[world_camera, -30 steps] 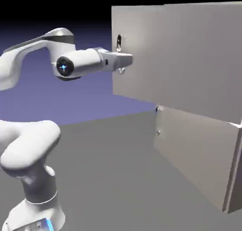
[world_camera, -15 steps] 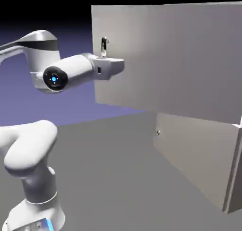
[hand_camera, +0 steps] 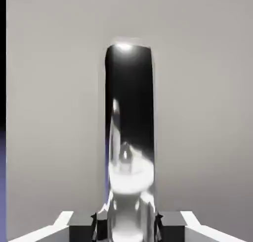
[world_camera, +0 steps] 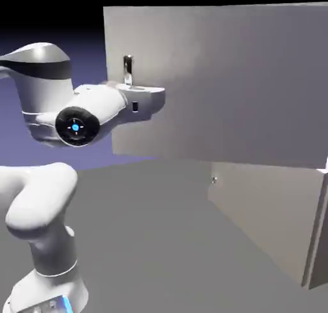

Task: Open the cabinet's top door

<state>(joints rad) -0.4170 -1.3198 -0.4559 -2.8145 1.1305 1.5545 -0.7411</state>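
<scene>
The cabinet (world_camera: pixel 282 228) is a tall light-grey box at the exterior view's right. Its top door (world_camera: pixel 218 81) stands swung out toward the left, its free edge far from the cabinet's front. A short vertical metallic handle (world_camera: pixel 128 70) sits by that free edge. My gripper (world_camera: pixel 134 91) is shut on the handle, below its top end. In the hand view the shiny handle (hand_camera: pixel 129 132) fills the middle, clamped between my two grey fingertips (hand_camera: pixel 79 221), with the door panel (hand_camera: pixel 54 112) right behind it.
The lower door (world_camera: pixel 262 209) stays flat and shut, with a small knob (world_camera: pixel 213 180) by its left edge. My white arm (world_camera: pixel 38 203) rises at the lower left. Grey floor (world_camera: pixel 160 241) spreads beneath the swung door.
The top door has swung further open toward the left over the last second. My hand moved left and slightly down with the handle held all along.
</scene>
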